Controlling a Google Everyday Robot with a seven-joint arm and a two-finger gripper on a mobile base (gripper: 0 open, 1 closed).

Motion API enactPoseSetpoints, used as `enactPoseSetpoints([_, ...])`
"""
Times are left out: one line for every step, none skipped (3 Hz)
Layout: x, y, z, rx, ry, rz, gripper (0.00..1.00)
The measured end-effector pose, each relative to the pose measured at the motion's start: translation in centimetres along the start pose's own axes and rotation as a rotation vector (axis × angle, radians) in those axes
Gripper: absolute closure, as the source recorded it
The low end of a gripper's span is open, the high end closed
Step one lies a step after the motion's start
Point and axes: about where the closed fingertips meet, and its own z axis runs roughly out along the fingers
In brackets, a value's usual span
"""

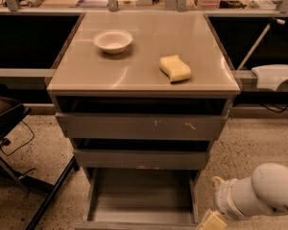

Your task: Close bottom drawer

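Note:
The bottom drawer (139, 198) is the narrowest of the cabinet's three grey drawers. It stands pulled far out toward me, its flat grey floor showing bare. The mid-width drawer (141, 159) and the widest, scratched drawer (141, 126) sit above it, each a little out. My gripper (211, 221) is at the bottom edge of the view, low and just right of the bottom drawer's front right corner, on the white arm (259, 190). Only its cream-coloured upper part shows.
A white bowl (113, 40) and a yellow sponge (174, 68) lie on the cabinet top (139, 75). A dark chair (9, 128) with its legs stands on the speckled floor at the left. A white object (276, 75) rests on the ledge at the right.

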Motion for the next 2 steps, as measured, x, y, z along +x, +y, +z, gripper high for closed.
enactPoseSetpoints([0.3,0.4,0.3,0.008,-0.008,-0.005,0.00])
enactPoseSetpoints([2.5,3.3,5.8,-0.035,0.034,-0.011,0.00])
